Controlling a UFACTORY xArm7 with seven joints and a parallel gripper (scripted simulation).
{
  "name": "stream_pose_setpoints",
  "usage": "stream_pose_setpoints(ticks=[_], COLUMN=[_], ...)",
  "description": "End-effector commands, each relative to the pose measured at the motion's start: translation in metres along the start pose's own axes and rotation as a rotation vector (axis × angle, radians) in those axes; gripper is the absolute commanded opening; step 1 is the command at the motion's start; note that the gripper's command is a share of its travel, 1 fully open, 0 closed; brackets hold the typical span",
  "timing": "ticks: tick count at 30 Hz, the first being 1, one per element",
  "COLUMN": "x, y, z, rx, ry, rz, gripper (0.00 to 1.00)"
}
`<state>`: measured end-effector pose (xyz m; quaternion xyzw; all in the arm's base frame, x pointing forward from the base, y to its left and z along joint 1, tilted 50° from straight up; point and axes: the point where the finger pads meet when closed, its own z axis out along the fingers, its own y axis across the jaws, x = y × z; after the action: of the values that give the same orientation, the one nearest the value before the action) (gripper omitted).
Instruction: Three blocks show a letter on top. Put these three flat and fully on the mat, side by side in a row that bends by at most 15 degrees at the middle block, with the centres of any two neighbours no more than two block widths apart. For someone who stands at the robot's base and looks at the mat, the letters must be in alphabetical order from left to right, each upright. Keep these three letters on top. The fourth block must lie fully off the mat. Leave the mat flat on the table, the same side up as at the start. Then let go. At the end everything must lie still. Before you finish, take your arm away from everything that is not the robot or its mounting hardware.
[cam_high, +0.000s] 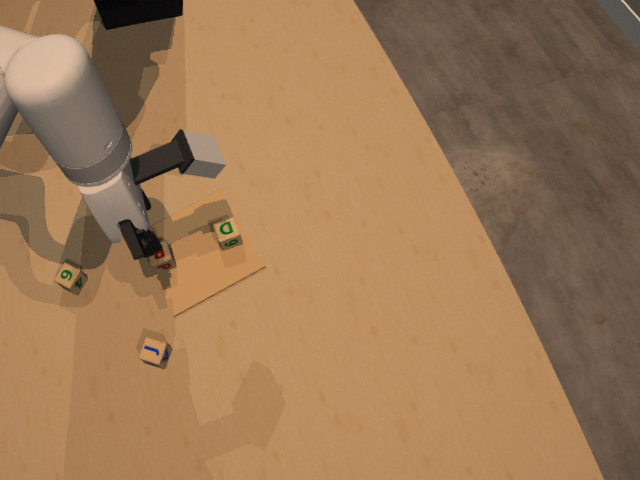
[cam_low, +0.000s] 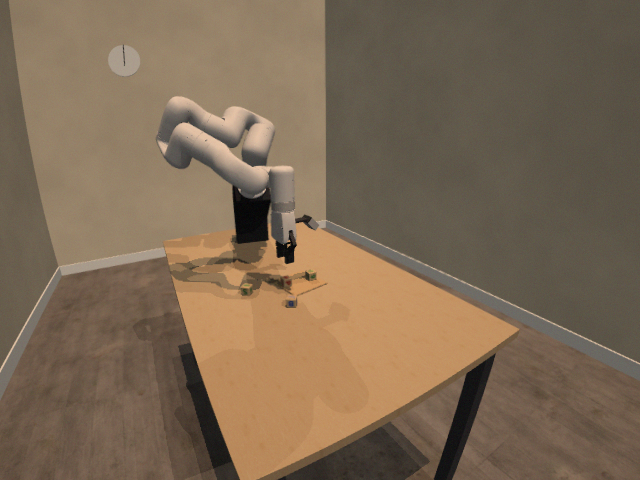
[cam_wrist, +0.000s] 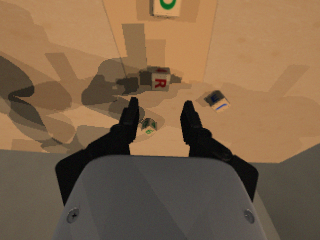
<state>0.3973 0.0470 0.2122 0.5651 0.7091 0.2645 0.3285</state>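
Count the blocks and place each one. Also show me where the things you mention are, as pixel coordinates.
4: the green D block (cam_high: 227, 233) (cam_low: 310, 274) (cam_wrist: 166, 6) on the mat (cam_high: 206, 279) (cam_low: 307, 288) (cam_wrist: 185, 45), the red-marked block (cam_high: 164, 257) (cam_low: 286, 281) (cam_wrist: 160, 80) at its edge, the green 6 block (cam_high: 70, 277) (cam_low: 246, 289) (cam_wrist: 149, 126) and blue J block (cam_high: 154, 352) (cam_low: 291, 301) (cam_wrist: 218, 101) off it.
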Motion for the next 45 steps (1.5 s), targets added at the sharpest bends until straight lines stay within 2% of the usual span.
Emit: stream_pose_setpoints(ticks=[1, 29, 37, 45], x=[0.0000, -0.0004, -0.0015, -0.0047], y=[0.0003, 0.0006, 0.0018, 0.0053], z=[-0.0019, -0.0021, -0.0031, -0.0058], rx=[-0.001, 0.001, 0.005, 0.018], ry=[0.000, 0.000, -0.001, -0.003], rz=[-0.001, -0.016, -0.067, -0.215], gripper=[1.00, 1.00, 1.00, 1.00])
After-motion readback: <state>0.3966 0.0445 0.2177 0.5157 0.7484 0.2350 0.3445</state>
